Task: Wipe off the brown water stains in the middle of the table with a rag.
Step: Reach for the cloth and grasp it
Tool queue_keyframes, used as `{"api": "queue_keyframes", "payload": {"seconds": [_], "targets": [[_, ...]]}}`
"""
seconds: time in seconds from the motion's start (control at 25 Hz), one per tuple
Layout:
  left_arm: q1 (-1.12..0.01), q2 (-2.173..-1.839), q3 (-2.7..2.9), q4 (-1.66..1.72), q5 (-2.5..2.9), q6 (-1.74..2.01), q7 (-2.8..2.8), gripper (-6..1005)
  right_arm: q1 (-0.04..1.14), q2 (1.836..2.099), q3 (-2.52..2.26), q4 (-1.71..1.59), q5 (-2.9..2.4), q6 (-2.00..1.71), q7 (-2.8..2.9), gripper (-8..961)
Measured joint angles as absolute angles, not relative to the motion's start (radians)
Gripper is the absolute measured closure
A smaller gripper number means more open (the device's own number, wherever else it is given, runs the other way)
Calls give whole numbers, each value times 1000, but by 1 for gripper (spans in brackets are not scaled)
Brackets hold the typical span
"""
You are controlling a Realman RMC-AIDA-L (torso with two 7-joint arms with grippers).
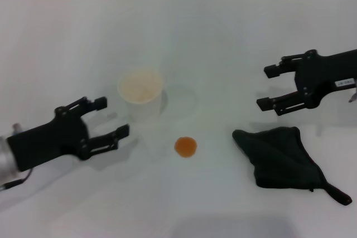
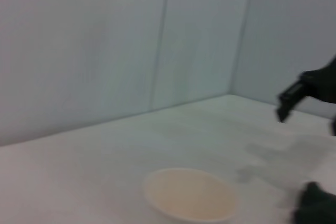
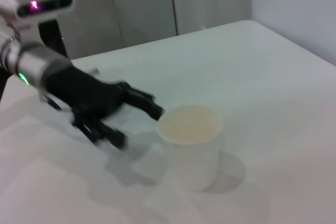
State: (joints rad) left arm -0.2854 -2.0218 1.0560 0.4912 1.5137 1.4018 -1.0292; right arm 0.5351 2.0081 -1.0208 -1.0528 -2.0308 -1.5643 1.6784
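A small round orange-brown stain [image 1: 185,146] lies on the white table [image 1: 184,37] near the middle front. A black rag [image 1: 281,161] with a thin tail lies flat to the stain's right. My right gripper [image 1: 266,88] is open and empty, hovering just behind the rag, apart from it. My left gripper [image 1: 113,117] is open and empty at the left, beside the paper cup [image 1: 141,93]. The right wrist view shows the cup [image 3: 191,145] and my left gripper [image 3: 139,123] next to it. The stain is out of both wrist views.
The cream-tinted paper cup stands upright behind and left of the stain; it also shows in the left wrist view [image 2: 190,195]. A grey panelled wall [image 2: 121,40] runs behind the table's far edge.
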Motion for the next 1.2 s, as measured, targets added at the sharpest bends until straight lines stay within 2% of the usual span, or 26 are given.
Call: {"api": "queue_keyframes", "payload": {"seconds": [0.24,0.44,0.52,0.6,0.92,1.2], "targets": [[-227,-1969,1049,702,1643,1587,-1235,119,480,2011,-1051,-1166,-2040,-1604,1799,132],[-236,-1933,1032,777,1716,1715,-1303,119,447,2012,-1124,-1253,-2062,-1619,1892,132],[-243,-1928,1024,810,1754,1752,-1323,119,448,2012,-1178,-1284,-2102,-1622,1956,132],[-249,-1932,1022,845,1803,1761,-1343,119,450,2012,-1224,-1301,-2137,-1624,2003,132],[-258,-1988,1021,952,1942,1747,-1361,120,453,2013,-1366,-1308,-2180,-1566,2087,169],[-261,-1998,1023,960,1962,1745,-1357,120,439,2014,-1436,-1271,-2184,-1485,2053,195]]}}
